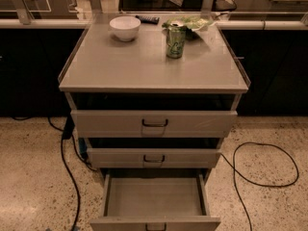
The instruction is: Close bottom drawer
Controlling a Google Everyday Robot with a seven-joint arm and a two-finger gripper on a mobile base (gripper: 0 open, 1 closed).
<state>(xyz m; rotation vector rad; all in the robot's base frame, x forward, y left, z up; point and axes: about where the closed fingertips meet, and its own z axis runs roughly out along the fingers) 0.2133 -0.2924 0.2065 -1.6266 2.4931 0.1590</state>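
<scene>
The bottom drawer (154,198) of the grey-beige cabinet is pulled far out toward me. It is a shallow flat tray with nothing in it. Its low front panel sits at the bottom edge of the view, with the dark pull handle (155,226) partly cut off. The middle drawer (154,158) and the top drawer (154,123) above it each stand out a little from the cabinet body. My gripper is not in view.
On the cabinet top (144,66) stand a white bowl (125,28), a green can (175,42), a crumpled bag (190,23) and a dark remote (147,19). Black cables (260,177) loop on the speckled floor to the right and run down the left (67,172).
</scene>
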